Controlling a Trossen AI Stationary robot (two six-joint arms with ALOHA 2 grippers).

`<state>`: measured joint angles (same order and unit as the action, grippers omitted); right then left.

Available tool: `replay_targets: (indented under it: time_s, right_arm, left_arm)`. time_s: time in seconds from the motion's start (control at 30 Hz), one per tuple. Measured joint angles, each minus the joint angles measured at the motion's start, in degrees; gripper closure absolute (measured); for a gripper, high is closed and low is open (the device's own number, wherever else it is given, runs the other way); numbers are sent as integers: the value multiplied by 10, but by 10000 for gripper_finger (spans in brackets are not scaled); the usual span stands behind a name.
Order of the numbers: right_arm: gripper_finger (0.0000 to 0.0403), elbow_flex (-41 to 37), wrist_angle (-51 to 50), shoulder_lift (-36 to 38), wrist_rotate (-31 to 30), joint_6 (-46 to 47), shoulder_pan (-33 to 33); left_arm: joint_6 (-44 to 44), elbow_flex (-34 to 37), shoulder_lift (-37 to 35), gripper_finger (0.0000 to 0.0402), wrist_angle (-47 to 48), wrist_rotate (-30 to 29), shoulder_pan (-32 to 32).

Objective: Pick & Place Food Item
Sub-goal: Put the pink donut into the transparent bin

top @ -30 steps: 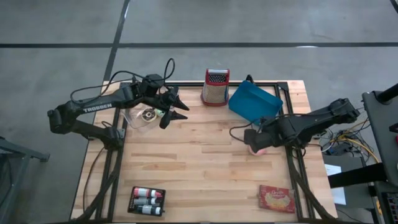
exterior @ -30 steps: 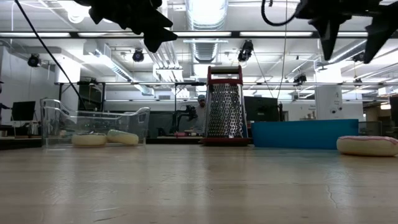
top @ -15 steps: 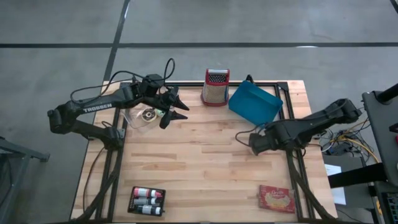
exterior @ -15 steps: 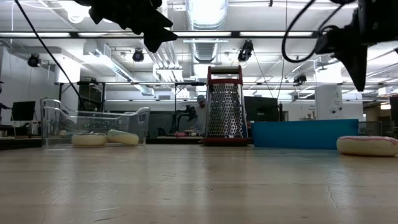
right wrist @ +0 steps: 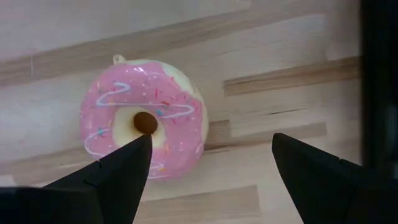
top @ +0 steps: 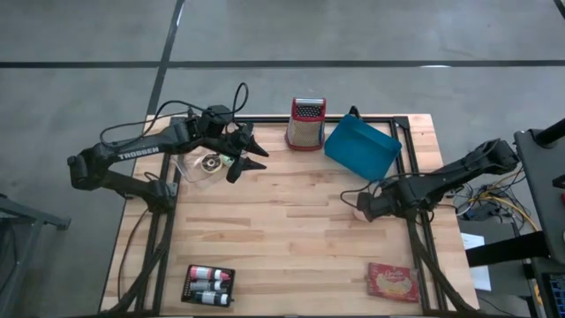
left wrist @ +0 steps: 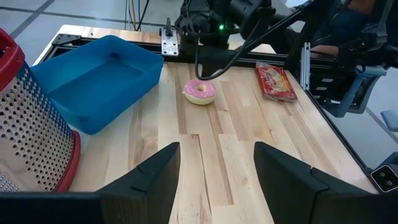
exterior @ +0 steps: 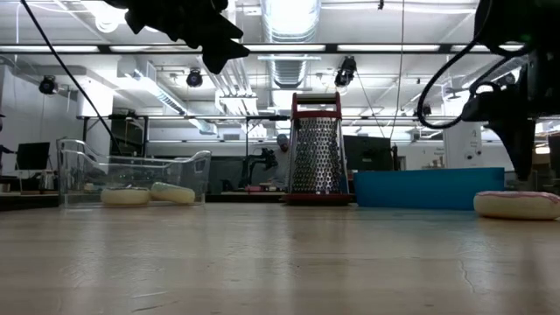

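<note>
From above, the right gripper [top: 361,208] hung over the pink donut [top: 357,213] on the desk [top: 291,238], below the blue tray [top: 360,147]; the left gripper [top: 250,156] waited by the clear container [top: 196,169], jaws part spread on nothing.

At desk level the donut [exterior: 516,204] lay flat on the wood.

The left wrist view showed the donut [left wrist: 199,91] just beside the tray [left wrist: 99,78], not touching it.

The right wrist view had the donut [right wrist: 144,118] off-centre between wide-spread jaws; better to centre them, then descend and close gently; being round, the donut had no long axis, and its hole faced up.
</note>
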<state>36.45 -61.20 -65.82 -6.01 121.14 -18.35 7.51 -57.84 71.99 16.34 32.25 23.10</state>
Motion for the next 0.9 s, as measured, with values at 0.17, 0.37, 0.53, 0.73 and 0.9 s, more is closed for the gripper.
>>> replay_targets:
  time_s: [0.17,0.37,0.53,0.73,0.9]
  right_arm:
    - [76,-25,49,1,0,-1,0]
    - [76,-54,78,1,-5,1,0]
    - [76,-70,86,1,-15,17,0]
    - [78,-82,130,1,-16,14,0]
    - [78,-86,153,1,-29,10,0]
  left_arm:
    - [0,0,0,192,0,1,0]
    - [0,0,0,192,0,1,0]
    - [0,0,0,192,0,1,0]
    - [0,0,0,192,0,1,0]
    - [0,0,0,192,0,1,0]
